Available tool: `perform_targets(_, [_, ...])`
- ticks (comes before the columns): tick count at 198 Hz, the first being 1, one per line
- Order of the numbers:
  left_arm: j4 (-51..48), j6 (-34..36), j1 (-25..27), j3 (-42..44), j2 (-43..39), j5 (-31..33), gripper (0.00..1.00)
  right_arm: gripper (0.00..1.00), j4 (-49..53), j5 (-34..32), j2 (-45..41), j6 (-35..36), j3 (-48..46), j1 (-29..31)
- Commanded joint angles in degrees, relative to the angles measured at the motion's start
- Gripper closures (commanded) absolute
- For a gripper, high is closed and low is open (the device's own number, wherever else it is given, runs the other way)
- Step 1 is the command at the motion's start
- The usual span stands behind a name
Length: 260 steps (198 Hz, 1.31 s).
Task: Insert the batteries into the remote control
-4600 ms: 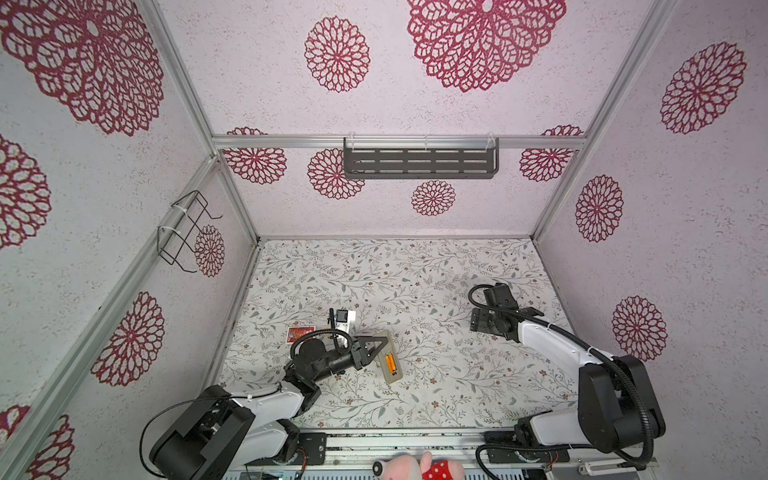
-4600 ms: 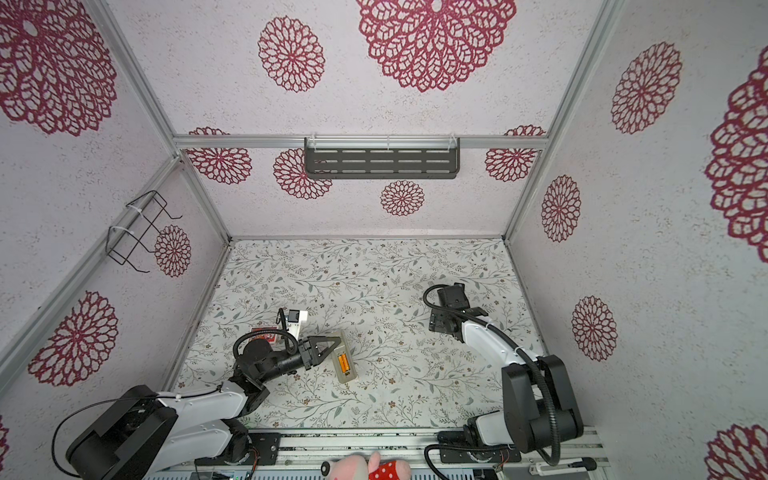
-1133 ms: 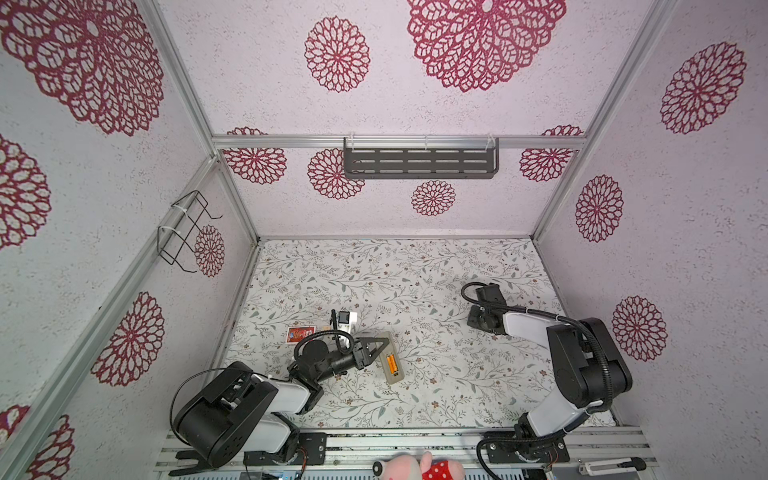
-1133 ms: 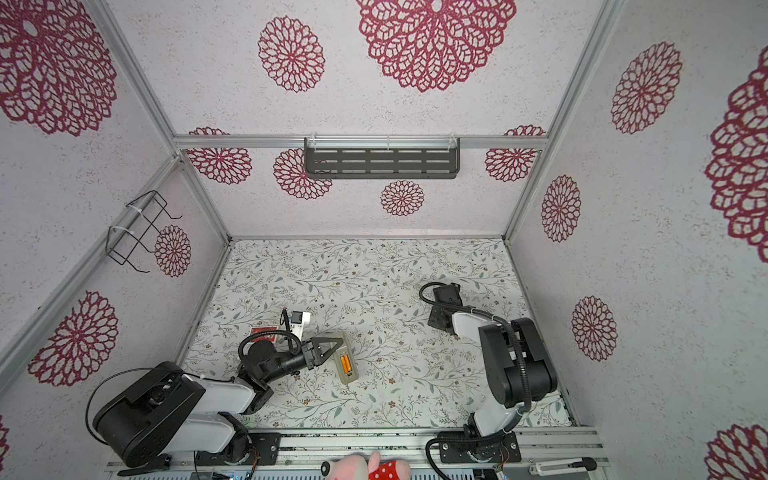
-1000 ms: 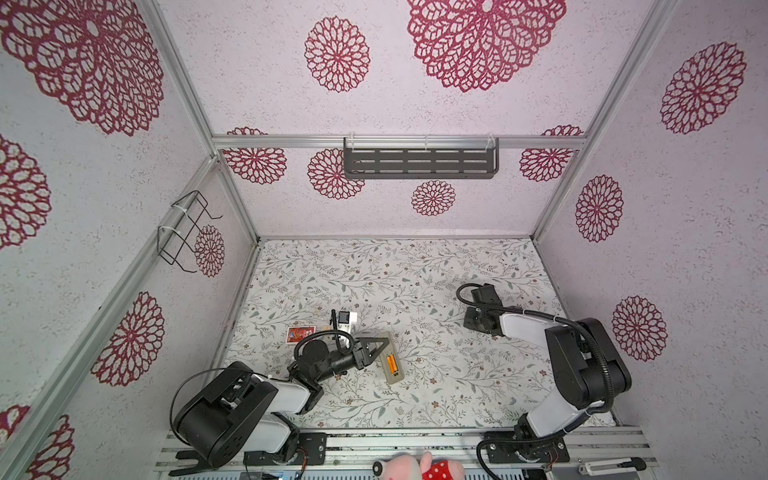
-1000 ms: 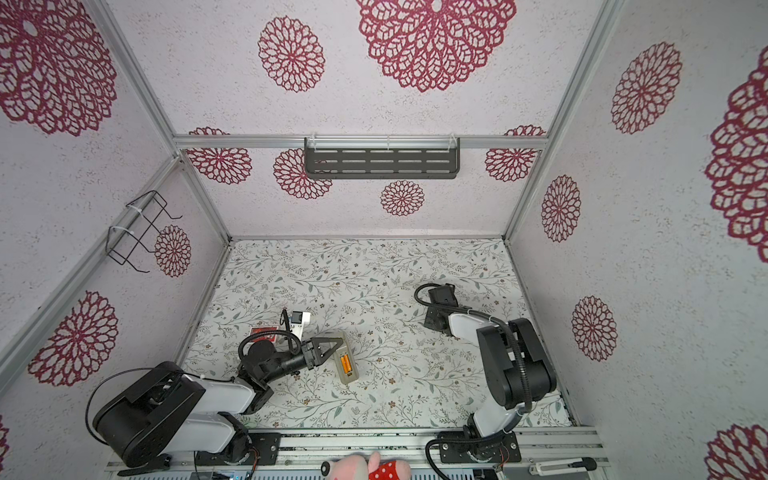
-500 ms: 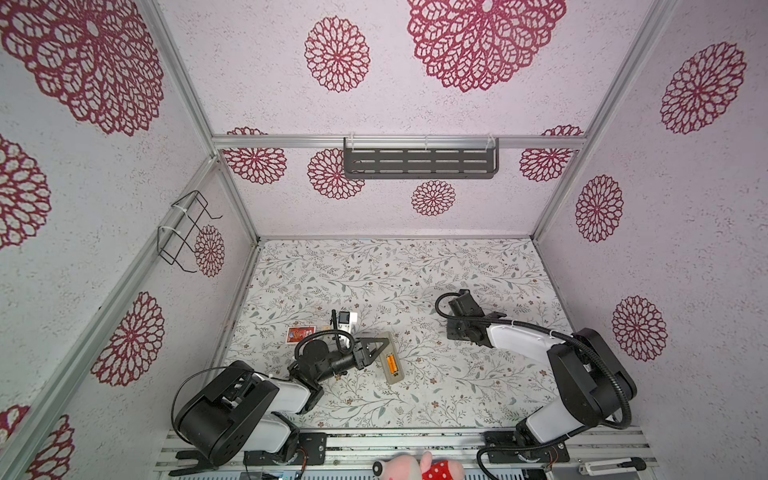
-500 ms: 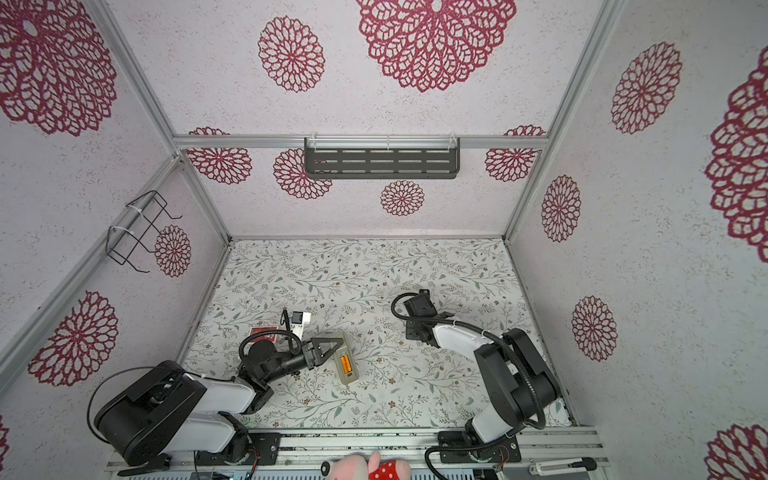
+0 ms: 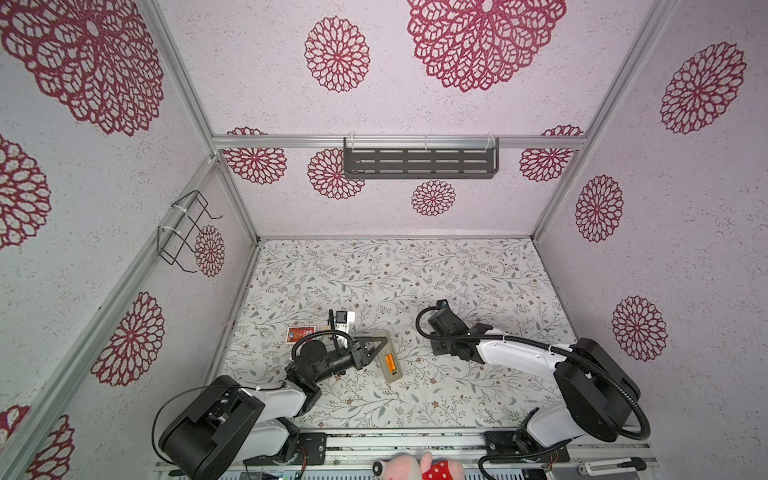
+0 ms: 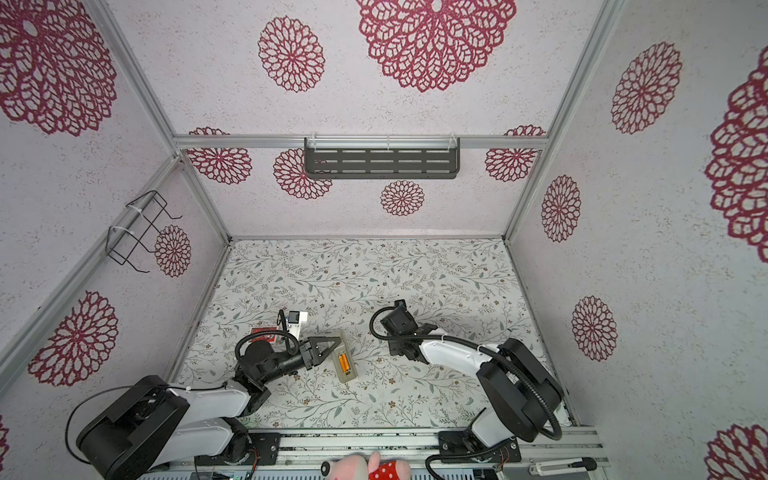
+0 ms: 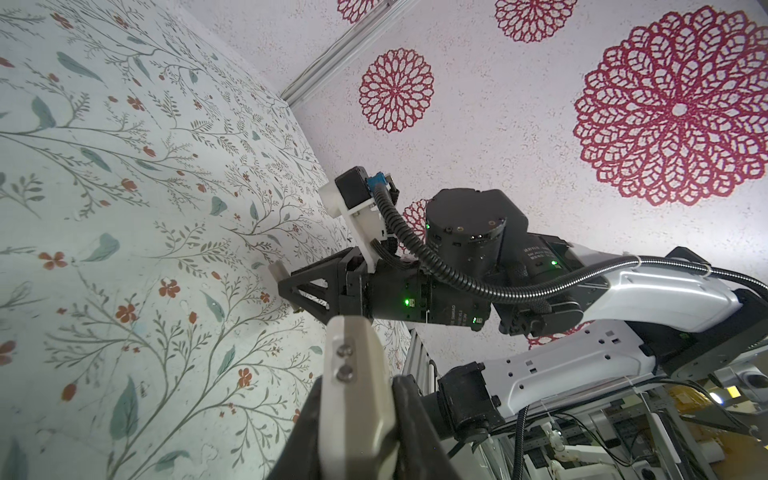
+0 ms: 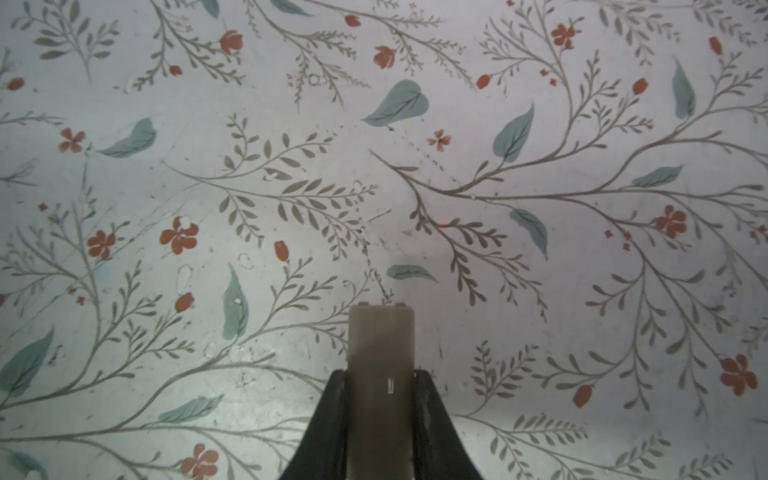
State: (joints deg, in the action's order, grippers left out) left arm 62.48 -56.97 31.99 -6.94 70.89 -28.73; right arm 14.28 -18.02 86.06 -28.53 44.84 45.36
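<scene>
Right claw (image 11: 291, 286) pinches the lid (image 12: 380, 345) to cover batteries (image 9: 390, 360) in the remote (image 9: 395, 375), lower middle; left claw (image 9: 384, 340) holds the remote's end.

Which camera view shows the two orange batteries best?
Best in a top view: the batteries lie side by side in the back of the remote, with nothing covering them. Both top views show this almost equally. Neither wrist view shows them at all.

Left arm (image 9: 274, 401) low, forearm stretched toward centre, left gripper (image 9: 384, 340) level, clamped on end of remote control (image 9: 395, 375); right arm (image 9: 515, 353) extended inward, wrist bent down, right gripper (image 12: 380, 376) pointing down, pinching beige flat piece (image 12: 380, 340) between black fingers (image 12: 328, 415)
</scene>
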Motion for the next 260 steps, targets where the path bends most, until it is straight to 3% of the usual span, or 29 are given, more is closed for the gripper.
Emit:
perform_targets(1, [-7.2,3.2,-1.3,1.5,-5.4,3.1,1.00,0.78,2.2,-2.7,-1.2,-0.1,1.9,2.4])
perform_targets(33, [-22.5,8.6,-1.3,-0.9,-15.1,5.6,1.00,0.78,3.6,-3.6,1.5,1.5,3.6,5.1])
perform_targets(70, [-32.0,11.8,-1.3,-2.3,-21.8,7.8,1.00,0.77,3.8,-3.3,3.4,2.6,5.3,7.5])
perform_targets(183, [-33.4,12.3,-1.3,-2.7,-20.8,9.2,1.00,0.76,1.9,-0.1,8.0,4.1,6.2,10.4])
perform_targets(260, [-33.4,12.3,-1.3,-2.7,-20.8,9.3,1.00,0.69,2.2,0.0,9.3,4.1,6.4,10.8])
